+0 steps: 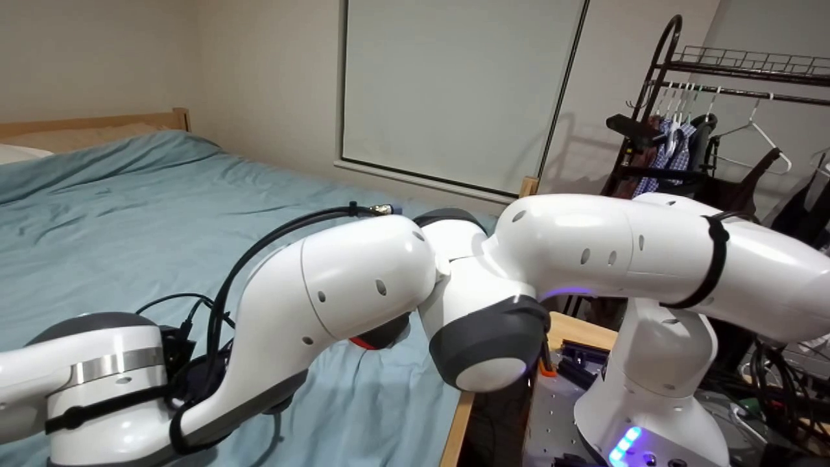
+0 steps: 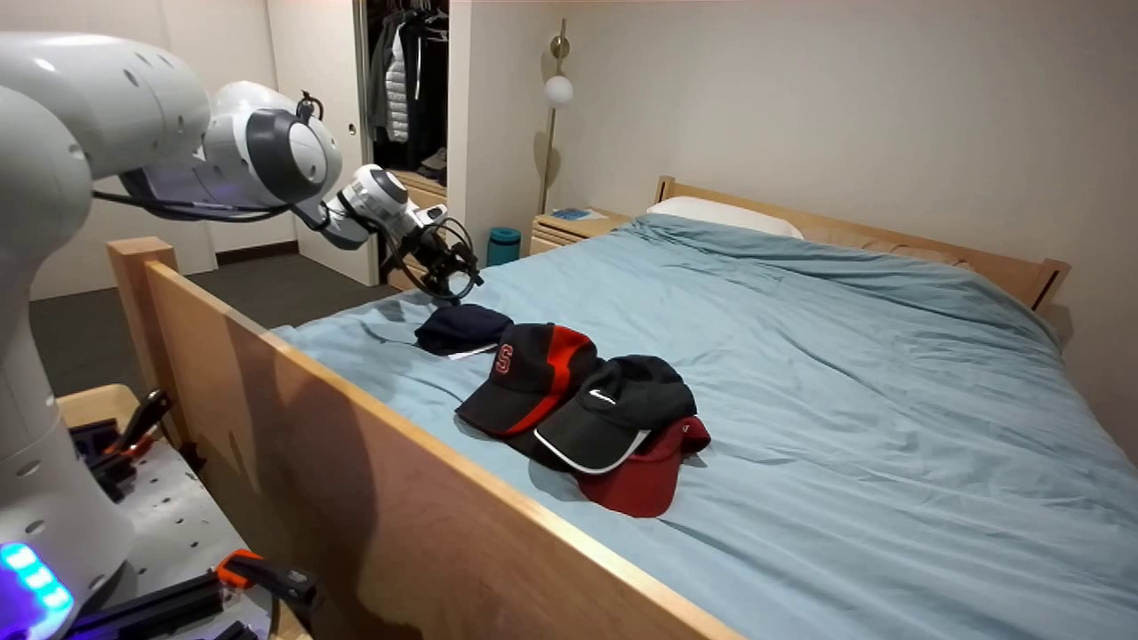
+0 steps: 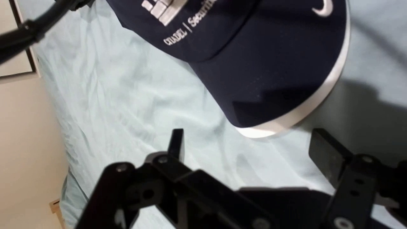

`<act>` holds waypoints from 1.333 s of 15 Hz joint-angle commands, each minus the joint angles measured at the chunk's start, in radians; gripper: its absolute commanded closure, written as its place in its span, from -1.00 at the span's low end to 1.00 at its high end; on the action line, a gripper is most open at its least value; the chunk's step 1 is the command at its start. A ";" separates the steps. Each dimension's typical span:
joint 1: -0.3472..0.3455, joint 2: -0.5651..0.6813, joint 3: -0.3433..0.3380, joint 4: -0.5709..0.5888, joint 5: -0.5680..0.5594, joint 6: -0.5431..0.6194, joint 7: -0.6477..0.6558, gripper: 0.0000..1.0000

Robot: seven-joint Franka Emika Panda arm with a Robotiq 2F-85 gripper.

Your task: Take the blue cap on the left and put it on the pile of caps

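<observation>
The blue cap [image 2: 462, 329] lies on the bed in an exterior view, to the left of the pile of caps [image 2: 627, 391]. The pile has black, red and black-and-red caps. In the wrist view, the blue cap [image 3: 270, 60] shows a white-edged brim, a white swoosh and white lettering. My gripper [image 3: 249, 143] is open and empty, its fingers spread to either side of the brim's tip, with the brim just ahead of them. In an exterior view, my gripper [image 2: 458, 276] is just beyond the blue cap. In an exterior view, the arm hides most caps; a red-black part [image 1: 382, 332] shows.
A wooden footboard [image 2: 427, 480] stands between the robot base and the bed [image 2: 845, 356]. The bed has a blue-grey cover. A nightstand [image 2: 578, 222] and a lamp [image 2: 558, 92] stand at the far side. A clothes rack [image 1: 746, 68] stands behind the base.
</observation>
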 commanded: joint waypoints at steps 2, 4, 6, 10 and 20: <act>-0.026 0.003 0.021 -0.021 -0.037 0.106 -0.077 -1.00; -0.035 0.004 0.025 -0.025 -0.033 0.154 -0.093 -1.00; -0.044 0.004 0.032 -0.021 -0.021 0.157 -0.127 -1.00; -0.046 0.004 0.046 -0.005 0.011 0.007 -0.180 -1.00; -0.048 0.002 0.090 0.022 0.029 -0.219 -0.220 -0.06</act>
